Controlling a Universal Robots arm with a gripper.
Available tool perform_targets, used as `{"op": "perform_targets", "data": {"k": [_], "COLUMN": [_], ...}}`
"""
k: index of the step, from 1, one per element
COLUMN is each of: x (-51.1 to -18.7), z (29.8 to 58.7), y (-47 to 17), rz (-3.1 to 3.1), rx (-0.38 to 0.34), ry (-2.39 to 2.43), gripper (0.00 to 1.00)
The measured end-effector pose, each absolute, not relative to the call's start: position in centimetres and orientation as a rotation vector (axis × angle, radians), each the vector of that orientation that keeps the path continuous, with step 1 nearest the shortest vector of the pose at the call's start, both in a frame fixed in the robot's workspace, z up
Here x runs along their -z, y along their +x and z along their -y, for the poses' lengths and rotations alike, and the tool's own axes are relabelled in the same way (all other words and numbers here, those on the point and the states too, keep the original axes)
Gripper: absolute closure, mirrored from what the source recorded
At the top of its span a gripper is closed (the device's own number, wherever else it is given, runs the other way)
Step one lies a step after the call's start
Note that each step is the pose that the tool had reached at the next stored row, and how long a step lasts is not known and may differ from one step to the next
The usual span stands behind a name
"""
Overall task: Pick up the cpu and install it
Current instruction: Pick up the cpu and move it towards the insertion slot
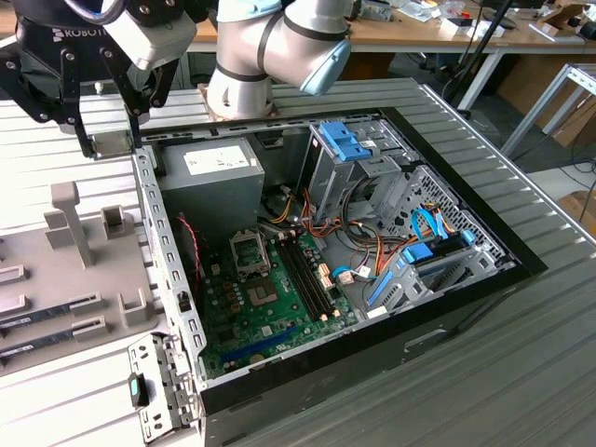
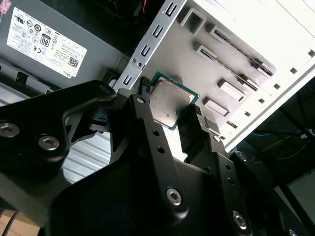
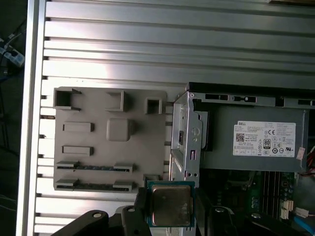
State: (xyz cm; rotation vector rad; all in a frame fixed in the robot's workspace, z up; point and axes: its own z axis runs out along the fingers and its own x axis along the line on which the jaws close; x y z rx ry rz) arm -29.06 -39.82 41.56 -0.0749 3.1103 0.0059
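1. At the exterior view's left, a grey fixture tray [image 1: 56, 265] lies on the slatted metal table [image 1: 521, 363], just beside the open computer case [image 1: 172, 279]. Long memory sticks [image 1: 37, 314] sit in its slots
2. The gripper [image 1: 112, 142] hangs over the tray's far corner, close to the case wall, with its black fingers pointing down. The arm [image 1: 270, 47], with pale grey joints, reaches in above the case's back edge
3. In both wrist views the fingers [image 2: 150, 132] are clamped on opposite edges of the cpu [image 2: 170, 101] [image 3: 171, 204]. Its silver top faces the camera and its green rim shows around it
4. In the first wrist view the cpu sits over the line where the tray meets the case's perforated steel wall [image 3: 184, 132], outside the case. Whether its underside touches anything cannot be told
5. The power supply [image 1: 209, 182], a grey box with a white label, fills the case corner nearest the gripper
6. The green motherboard [image 1: 279, 307] lies flat on the case floor. Its square socket [image 1: 247, 251] is well apart from the cpu, and black memory slots [image 1: 307, 275] run just beside the socket
7. At the exterior view's right are a drive cage with a blue latch [image 1: 340, 144] and blue cables [image 1: 424, 228] among orange wires
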Motion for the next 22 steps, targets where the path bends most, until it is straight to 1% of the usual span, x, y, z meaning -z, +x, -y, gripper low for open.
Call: {"op": "perform_targets", "data": {"k": [22], "x": [-41.1], "z": [40.7], "y": [-27.1], "rz": [-3.11], "rx": [-0.006], "ry": [-0.075], "gripper": [0.53]}}
